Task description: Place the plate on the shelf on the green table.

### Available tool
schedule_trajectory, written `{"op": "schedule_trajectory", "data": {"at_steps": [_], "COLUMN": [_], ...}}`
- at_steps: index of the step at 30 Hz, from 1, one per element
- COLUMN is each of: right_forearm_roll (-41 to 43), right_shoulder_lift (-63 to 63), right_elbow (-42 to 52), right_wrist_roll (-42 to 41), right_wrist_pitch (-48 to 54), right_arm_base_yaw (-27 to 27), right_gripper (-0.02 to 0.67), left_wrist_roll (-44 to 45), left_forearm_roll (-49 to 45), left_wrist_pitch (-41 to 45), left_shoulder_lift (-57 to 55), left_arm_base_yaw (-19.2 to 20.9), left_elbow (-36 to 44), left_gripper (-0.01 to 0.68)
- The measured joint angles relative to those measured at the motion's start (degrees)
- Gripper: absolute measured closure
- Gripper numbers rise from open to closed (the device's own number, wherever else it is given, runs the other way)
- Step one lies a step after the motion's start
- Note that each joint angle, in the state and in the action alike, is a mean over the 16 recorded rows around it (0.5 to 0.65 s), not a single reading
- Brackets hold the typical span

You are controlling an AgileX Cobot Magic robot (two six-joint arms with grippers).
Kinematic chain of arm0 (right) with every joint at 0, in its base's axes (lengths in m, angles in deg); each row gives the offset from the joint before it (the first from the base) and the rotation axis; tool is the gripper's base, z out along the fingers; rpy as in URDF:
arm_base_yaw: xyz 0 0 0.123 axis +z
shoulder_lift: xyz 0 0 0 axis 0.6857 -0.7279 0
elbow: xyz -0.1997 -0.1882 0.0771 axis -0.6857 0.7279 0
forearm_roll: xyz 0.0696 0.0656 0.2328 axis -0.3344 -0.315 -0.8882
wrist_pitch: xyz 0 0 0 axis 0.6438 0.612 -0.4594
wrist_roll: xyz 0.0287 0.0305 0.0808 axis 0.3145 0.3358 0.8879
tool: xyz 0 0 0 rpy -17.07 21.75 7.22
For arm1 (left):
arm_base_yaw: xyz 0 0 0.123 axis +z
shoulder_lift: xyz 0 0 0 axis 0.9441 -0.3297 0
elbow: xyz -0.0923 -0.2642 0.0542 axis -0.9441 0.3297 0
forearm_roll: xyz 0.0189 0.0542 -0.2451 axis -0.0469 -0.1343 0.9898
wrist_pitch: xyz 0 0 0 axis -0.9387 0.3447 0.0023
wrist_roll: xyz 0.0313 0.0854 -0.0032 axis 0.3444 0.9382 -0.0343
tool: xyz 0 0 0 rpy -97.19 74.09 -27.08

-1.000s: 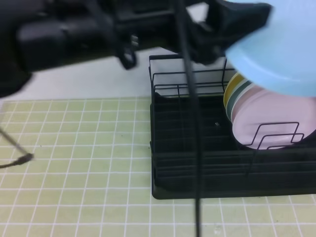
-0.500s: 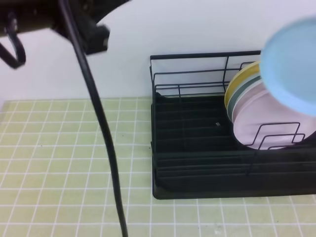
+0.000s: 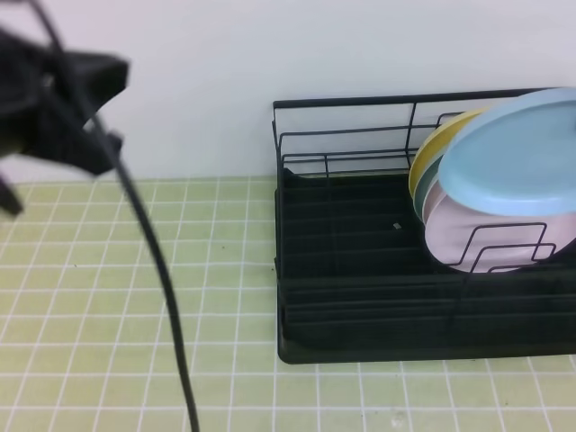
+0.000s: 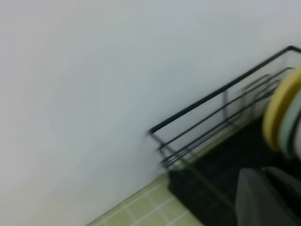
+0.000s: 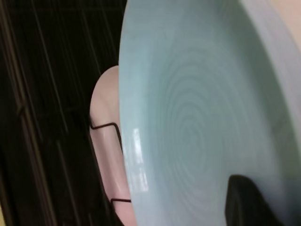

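Note:
The light blue plate [image 3: 515, 153] hangs tilted above the right end of the black wire shelf [image 3: 360, 270], just over the pink plate [image 3: 486, 236] standing there. In the right wrist view the blue plate [image 5: 197, 113] fills the frame, with one dark finger [image 5: 244, 202] of my right gripper on its lower rim. The right gripper itself is off the right edge of the high view. My left arm [image 3: 54, 117] is a dark blur at the far left, away from the shelf. One of its fingers [image 4: 263, 197] shows in the left wrist view.
A yellow plate [image 3: 434, 148] and a grey-green plate [image 3: 427, 180] stand behind the pink one. The shelf stands on the green tiled table [image 3: 135, 297] against a white wall [image 3: 207, 72]. A black cable [image 3: 157, 270] hangs across the left of the table.
The left arm has drawn back from the top middle to the far left. The blue plate has come down and left, tilting over the plates standing in the shelf.

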Motion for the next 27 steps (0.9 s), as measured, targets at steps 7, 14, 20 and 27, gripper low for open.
{"op": "schedule_trajectory", "data": {"at_steps": [7,14,20,27], "right_forearm_roll": [-1.74,-1.77,-1.38,-0.77], "right_shoulder_lift": [-3.33,-5.57,-7.00,-9.00], "right_elbow": [0.00,0.00,0.00,0.00], "right_wrist_roll": [-3.40,-4.12,-4.07,-3.62], "right_wrist_pitch": [-0.93,-1.34,-0.88,-0.36], "right_arm_base_yaw": [0.02,0.02,0.02,0.02], "right_gripper": [0.652,0.652,0.652,0.645], "left_wrist_roll": [0.87,1.30,1.30,1.29], "left_forearm_roll": [0.11,0.25,0.25,0.33], "left_wrist_pitch": [-9.11,-14.92,-18.41,-20.96], "left_shoulder_lift": [7.02,11.80,13.26,13.43], "left_arm_base_yaw": [0.44,0.45,0.45,0.45], "left_elbow": [10.74,16.66,17.99,18.05], "left_gripper": [0.673,0.674,0.674,0.674]}}
